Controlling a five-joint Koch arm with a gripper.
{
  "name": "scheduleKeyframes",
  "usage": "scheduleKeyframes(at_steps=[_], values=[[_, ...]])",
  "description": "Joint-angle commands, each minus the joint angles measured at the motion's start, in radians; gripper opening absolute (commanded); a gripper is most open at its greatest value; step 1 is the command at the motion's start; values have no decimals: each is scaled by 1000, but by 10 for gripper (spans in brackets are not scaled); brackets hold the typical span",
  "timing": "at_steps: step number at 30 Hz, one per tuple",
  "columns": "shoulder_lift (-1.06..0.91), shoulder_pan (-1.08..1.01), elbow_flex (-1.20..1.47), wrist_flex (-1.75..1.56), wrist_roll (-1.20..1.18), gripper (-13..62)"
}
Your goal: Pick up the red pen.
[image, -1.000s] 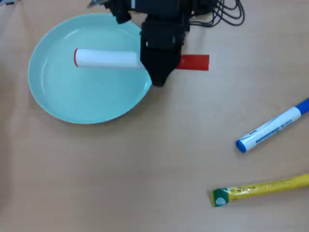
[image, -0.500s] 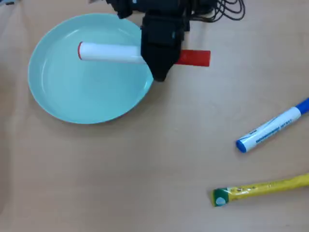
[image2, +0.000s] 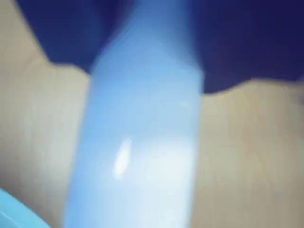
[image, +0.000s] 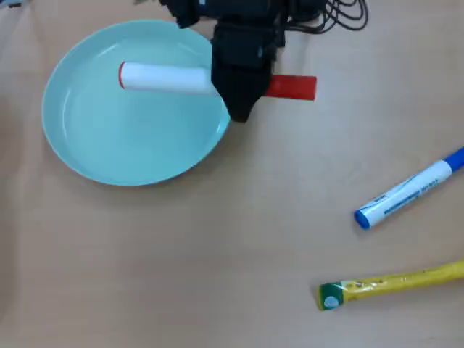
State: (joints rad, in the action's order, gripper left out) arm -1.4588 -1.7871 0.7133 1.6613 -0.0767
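The red pen (image: 163, 77) has a thick white barrel and a red cap (image: 291, 87). In the overhead view it lies level, with the barrel over the light blue plate (image: 87, 152) and the cap out past the plate's right rim. My black gripper (image: 239, 90) comes in from the top and is shut on the pen's middle, hiding that part. In the wrist view the barrel (image2: 142, 142) fills the centre, blurred and very close. Dark jaws stand on either side of it at the top, and the plate's rim (image2: 14, 211) shows at the bottom left.
A white marker with blue cap and blue print (image: 406, 190) lies at the right on the wooden table. A yellow tube with a green end (image: 391, 284) lies below it. Black cables (image: 341, 14) sit at the top behind the arm.
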Motion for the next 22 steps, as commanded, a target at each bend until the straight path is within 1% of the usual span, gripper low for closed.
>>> scheduleKeyframes(at_steps=[1,22], values=[[-57,0,-21,-46,0,-65],[-26,9,-20,-95,2,-65]])
